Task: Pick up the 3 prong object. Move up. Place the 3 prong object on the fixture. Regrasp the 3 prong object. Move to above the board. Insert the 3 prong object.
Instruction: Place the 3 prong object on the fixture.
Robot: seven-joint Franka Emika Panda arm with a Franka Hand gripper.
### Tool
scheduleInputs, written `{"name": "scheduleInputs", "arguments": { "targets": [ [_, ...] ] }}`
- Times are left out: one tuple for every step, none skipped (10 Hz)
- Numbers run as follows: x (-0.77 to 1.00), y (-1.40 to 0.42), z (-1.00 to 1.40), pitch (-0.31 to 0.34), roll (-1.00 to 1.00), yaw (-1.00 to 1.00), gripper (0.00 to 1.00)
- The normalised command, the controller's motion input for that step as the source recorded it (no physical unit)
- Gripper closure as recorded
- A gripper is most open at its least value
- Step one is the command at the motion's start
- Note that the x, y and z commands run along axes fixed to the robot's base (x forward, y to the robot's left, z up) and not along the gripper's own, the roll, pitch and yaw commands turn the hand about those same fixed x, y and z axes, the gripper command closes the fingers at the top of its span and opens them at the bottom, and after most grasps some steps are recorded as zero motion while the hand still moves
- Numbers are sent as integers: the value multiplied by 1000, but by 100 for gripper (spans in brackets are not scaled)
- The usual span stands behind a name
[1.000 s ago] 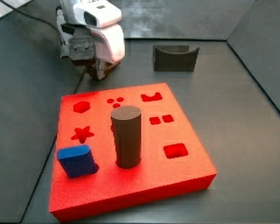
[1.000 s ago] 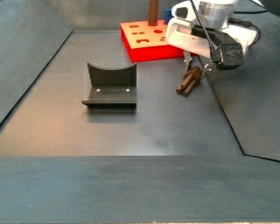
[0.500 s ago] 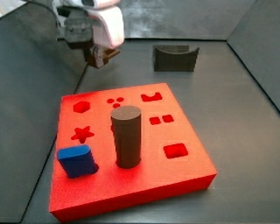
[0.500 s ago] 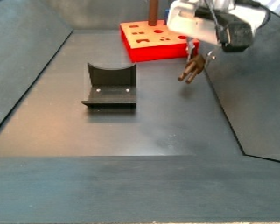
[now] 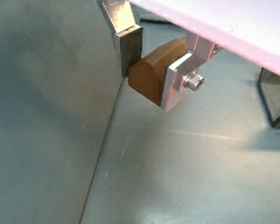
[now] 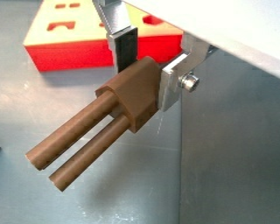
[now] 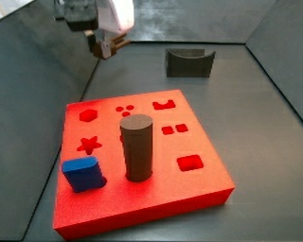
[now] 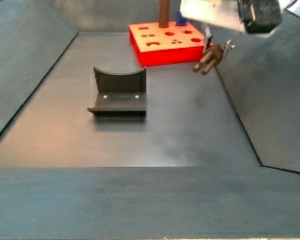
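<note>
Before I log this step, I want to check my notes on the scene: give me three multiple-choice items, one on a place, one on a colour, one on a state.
1. Where is the 3 prong object?
A. in the fixture's notch
B. between the gripper's fingers, off the floor
C. in a cut-out of the board

2. What colour is the small block standing on the board beside the tall cylinder?
A. blue
B. green
C. white

3. What state is the fixture in?
A. holding the cylinder
B. tipped on its side
C. upright with nothing in its notch

Answers:
1 B: a wrist view shows the gripper clamping the brown body, prongs hanging free.
2 A: the blue block shows in a side view.
3 C: both side views show its notch bare.
</note>
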Motion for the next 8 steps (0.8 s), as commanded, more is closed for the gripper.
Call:
{"name": "scheduleInputs", "arguments": {
  "targets": [
    [-19,-10,1000,34,-48,7,100],
    [-24,-15,1000,37,-62,11,100],
    [-25,-17,1000,37,-69,13,100],
    [-27,-23,998,40,-82,13,100],
    [-25,-25,866,47,-92,14,100],
    [-16,-23,689,54,-103,13,100],
    [-10,-21,557,62,-109,11,100],
    [-6,-20,466,67,-113,8,100]
  ]
}}
